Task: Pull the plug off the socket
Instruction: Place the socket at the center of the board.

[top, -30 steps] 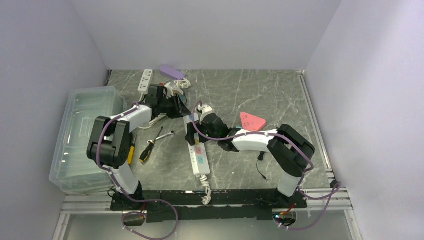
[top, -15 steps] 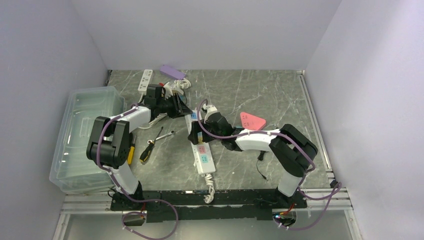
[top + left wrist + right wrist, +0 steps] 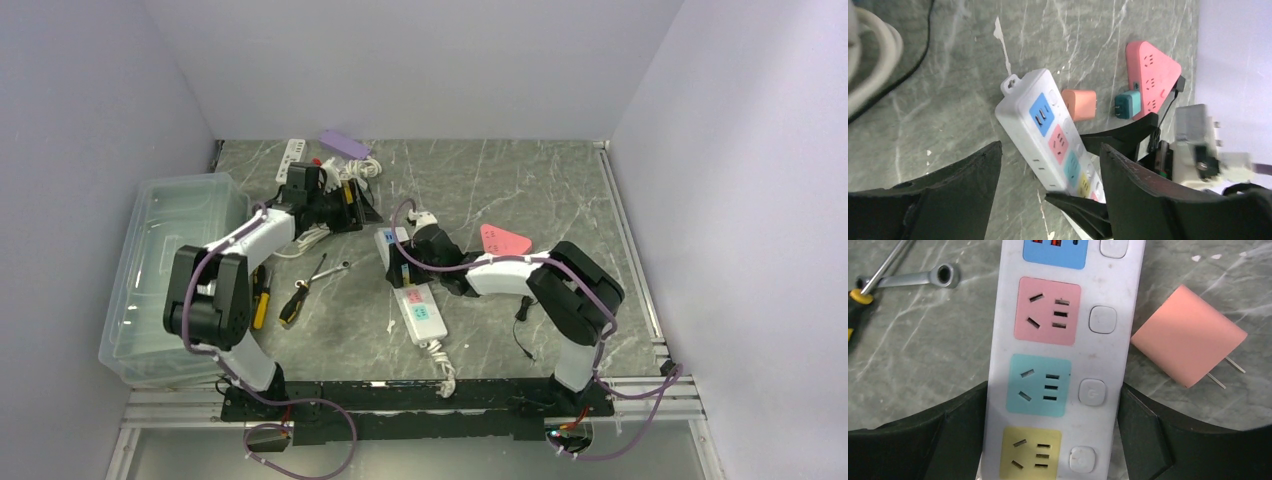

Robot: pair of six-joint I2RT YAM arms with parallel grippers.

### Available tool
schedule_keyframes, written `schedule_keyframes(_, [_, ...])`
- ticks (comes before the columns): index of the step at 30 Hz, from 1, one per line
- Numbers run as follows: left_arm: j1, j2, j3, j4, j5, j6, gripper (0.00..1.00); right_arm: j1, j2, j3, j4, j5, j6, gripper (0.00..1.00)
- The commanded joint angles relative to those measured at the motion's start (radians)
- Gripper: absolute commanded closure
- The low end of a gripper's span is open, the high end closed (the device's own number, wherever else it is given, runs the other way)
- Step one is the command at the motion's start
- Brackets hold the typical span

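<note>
Power strip at middle of table; plug just right of it; wrench, screwdriver left; bin along left edge.

Power strip: white body, socket panels blue, pink, teal, yellow. Plug: salmon pink. Table: dark grey marble pattern, white veins. Triangular socket: pink. Small adapter: teal. Screwdriver: yellow-and-black handle

Power strip flanks the plug; wrench and screwdriver also on table.
</note>
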Motion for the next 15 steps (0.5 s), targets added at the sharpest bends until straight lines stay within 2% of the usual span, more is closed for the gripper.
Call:
schedule_keyframes(1, [-0.002,-0.135,0.074,-0.086,-0.126,0.122,0.20,-0.009,0.039,0.053,-0.133,0.106,-0.015,0.36])
schedule_keyframes(8, [-0.001,-0.237,0.091,-0.152,-0.288,0.250,0.10,-0.052,0.004,0.046,-0.198,0.262,-0.013,0.37])
schedule_keyframes(12, [0.007,-0.186,0.159,-0.269,-0.390,0.323,0.06,-0.096,-0.026,0.031,-0.216,0.318,-0.027,0.37])
schedule_keyframes(15, [0.038,-0.104,0.217,-0.344,-0.409,0.350,0.06,-0.141,-0.055,0.006,-0.216,0.317,-0.028,0.36])
